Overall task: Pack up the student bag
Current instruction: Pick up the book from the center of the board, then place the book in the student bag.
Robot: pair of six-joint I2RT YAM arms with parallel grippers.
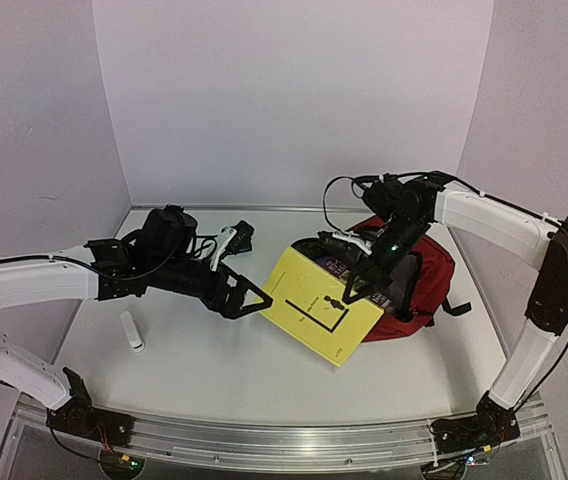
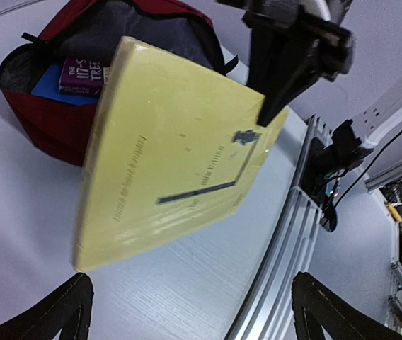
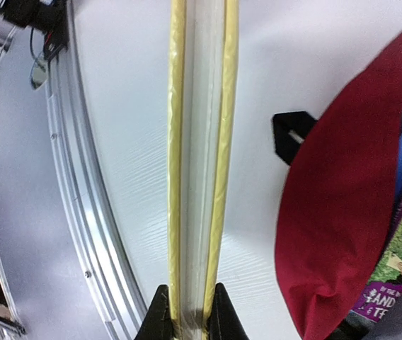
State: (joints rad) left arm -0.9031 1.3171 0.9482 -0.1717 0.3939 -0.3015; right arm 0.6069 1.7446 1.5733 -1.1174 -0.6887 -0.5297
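The student bag (image 1: 427, 268) is a dark red backpack lying open at the right; it also shows in the left wrist view (image 2: 42, 117) and the right wrist view (image 3: 342, 212). A purple book (image 2: 81, 74) and a blue book (image 2: 54, 91) lie inside. My right gripper (image 1: 350, 296) is shut on the edge of a yellow book (image 1: 316, 308), holding it tilted in front of the bag's mouth. In the right wrist view the yellow book (image 3: 197, 156) is edge-on between the fingers (image 3: 160, 315). My left gripper (image 1: 249, 294) is open and empty, just left of the yellow book (image 2: 173, 149).
A small white oblong object (image 1: 132, 331) lies on the table at the left. A black strap (image 3: 290, 134) sticks out from the bag. The aluminium rail (image 1: 284, 440) runs along the table's near edge.
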